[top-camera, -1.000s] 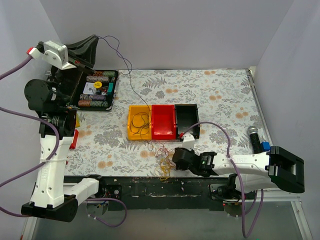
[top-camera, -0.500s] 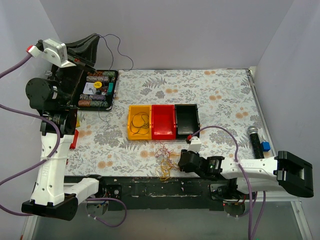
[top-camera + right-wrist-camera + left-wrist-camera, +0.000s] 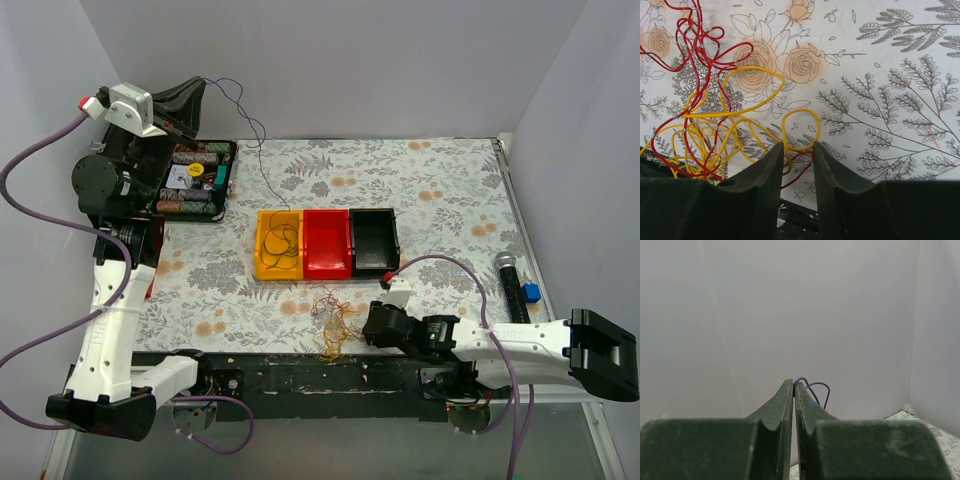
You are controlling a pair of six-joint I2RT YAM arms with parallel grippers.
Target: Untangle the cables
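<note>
The cables lie as a loose red and yellow tangle [image 3: 330,322] near the table's front edge. My right gripper [image 3: 368,322] is low at the tangle's right side. Its jaws [image 3: 796,146] stand apart, astride a yellow loop [image 3: 801,109] and a red wire [image 3: 798,173], touching but not pinching them. High at the back left, my left gripper [image 3: 197,82] is shut on a thin purple cable [image 3: 245,115]. That cable droops down toward the yellow bin [image 3: 265,262]. In the left wrist view the purple cable [image 3: 817,387] arcs out of the shut tips [image 3: 794,382].
Yellow, red [image 3: 327,243] and black [image 3: 373,240] bins stand side by side mid-table; a dark wire lies in the yellow one. A black tray [image 3: 232,180] of spools sits at the back left. A black cylinder [image 3: 510,275] and a blue piece [image 3: 531,292] lie at the right.
My right gripper has slid right and toward the front edge beside the tangle, and its jaws have narrowed. The left arm has shifted slightly right, still holding the purple cable aloft.
</note>
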